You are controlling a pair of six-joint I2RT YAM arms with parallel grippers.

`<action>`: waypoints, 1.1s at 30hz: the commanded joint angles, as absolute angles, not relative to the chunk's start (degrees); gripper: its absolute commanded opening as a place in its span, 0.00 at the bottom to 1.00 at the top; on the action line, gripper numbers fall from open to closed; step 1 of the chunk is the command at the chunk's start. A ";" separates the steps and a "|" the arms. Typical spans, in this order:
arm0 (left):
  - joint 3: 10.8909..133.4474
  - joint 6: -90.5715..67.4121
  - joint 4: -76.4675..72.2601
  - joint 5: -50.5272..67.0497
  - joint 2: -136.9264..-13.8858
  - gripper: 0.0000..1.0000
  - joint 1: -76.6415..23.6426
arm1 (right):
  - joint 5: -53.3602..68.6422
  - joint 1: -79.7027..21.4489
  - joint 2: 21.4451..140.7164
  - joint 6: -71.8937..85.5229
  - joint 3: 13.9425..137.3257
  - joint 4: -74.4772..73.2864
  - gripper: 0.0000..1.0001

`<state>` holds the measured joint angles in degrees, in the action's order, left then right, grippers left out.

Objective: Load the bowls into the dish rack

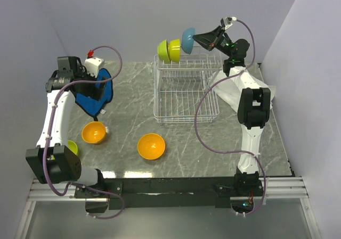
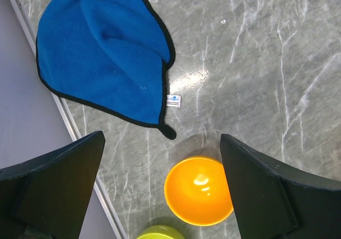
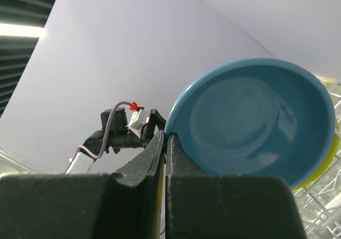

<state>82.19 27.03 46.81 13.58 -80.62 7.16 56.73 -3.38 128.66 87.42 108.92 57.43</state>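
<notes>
My right gripper (image 1: pixel 197 39) (image 3: pixel 168 138) is shut on the rim of the light blue bowl (image 1: pixel 188 40) (image 3: pixel 256 122), holding it on edge above the back of the white wire dish rack (image 1: pixel 184 92). Two lime green bowls (image 1: pixel 164 51) (image 1: pixel 174 49) stand on edge in the rack's slots just left of it, and one of them (image 3: pixel 326 162) shows behind the blue bowl. Two orange bowls (image 1: pixel 94 132) (image 1: pixel 151 146) sit on the table. My left gripper (image 1: pixel 96 92) (image 2: pixel 162 138) hangs open above the left orange bowl (image 2: pixel 198 191), holding nothing. A third lime green bowl (image 1: pixel 72 147) (image 2: pixel 160 232) lies near the table's left edge.
A blue cloth (image 1: pixel 98 100) (image 2: pixel 101 52) lies on the marble table at the left, under my left wrist. Grey walls close in the table at the back and on both sides. The rack's flat gridded tray (image 1: pixel 185 108) holds nothing.
</notes>
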 commanded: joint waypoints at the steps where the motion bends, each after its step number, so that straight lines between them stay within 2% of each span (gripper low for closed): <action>1: 81.92 27.86 45.18 11.69 -81.12 0.97 5.80 | 57.57 -4.66 128.85 87.63 111.45 61.34 0.00; 33: 78.40 28.39 43.16 6.94 -81.04 0.97 0.35 | 60.99 -5.80 134.12 84.38 112.06 56.51 0.00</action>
